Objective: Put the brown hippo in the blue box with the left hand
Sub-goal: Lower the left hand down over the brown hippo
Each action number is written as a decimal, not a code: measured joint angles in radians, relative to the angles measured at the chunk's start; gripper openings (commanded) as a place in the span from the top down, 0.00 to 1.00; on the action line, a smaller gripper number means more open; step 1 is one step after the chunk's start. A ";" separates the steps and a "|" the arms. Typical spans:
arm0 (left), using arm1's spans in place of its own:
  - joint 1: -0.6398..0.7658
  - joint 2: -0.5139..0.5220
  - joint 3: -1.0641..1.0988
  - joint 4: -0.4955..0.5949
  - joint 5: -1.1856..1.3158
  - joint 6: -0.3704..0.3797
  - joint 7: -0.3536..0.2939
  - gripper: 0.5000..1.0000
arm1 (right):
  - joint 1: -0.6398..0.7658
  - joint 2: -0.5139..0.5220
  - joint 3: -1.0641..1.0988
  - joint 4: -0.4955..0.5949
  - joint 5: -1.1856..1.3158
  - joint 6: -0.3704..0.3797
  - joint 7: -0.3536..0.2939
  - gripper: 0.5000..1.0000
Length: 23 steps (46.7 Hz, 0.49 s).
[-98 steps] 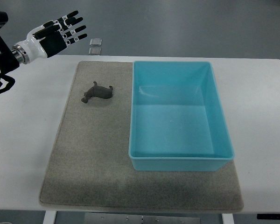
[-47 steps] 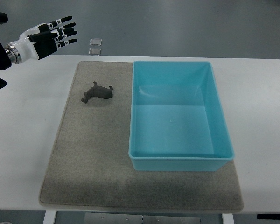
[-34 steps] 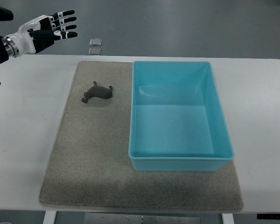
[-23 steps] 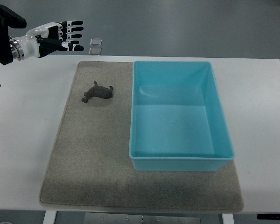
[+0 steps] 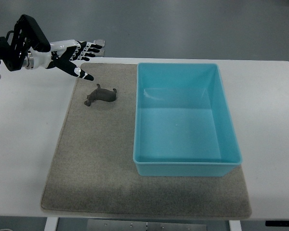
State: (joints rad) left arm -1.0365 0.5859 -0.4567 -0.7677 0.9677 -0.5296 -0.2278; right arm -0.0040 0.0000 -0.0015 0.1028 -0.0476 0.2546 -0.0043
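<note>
A small brown hippo lies on the grey mat, left of the blue box. The box is open and empty, on the mat's right half. My left hand comes in from the upper left, fingers spread and empty. It hovers above the mat's far left corner, up and to the left of the hippo, apart from it. The right arm does not show.
The mat lies on a white table. Two small grey squares lie on the floor beyond the table's far edge, partly behind my fingers.
My left hand has moved right and nearer, from beyond the table's far left edge to above the mat's corner, and turned edge-on. The hippo and box have not moved.
</note>
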 measured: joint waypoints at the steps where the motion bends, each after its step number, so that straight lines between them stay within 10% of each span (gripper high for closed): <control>1: 0.001 0.000 0.005 -0.008 0.018 0.008 0.000 0.00 | 0.000 0.000 0.000 0.000 0.000 0.000 0.000 0.13; 23: 0.047 -0.017 0.042 -0.114 0.363 0.197 -0.001 0.00 | -0.001 0.000 0.000 0.000 0.000 0.000 0.000 0.13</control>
State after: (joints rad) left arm -0.9895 0.5688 -0.4142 -0.8821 1.3310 -0.3327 -0.2285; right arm -0.0046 0.0000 -0.0014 0.1028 -0.0476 0.2546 -0.0043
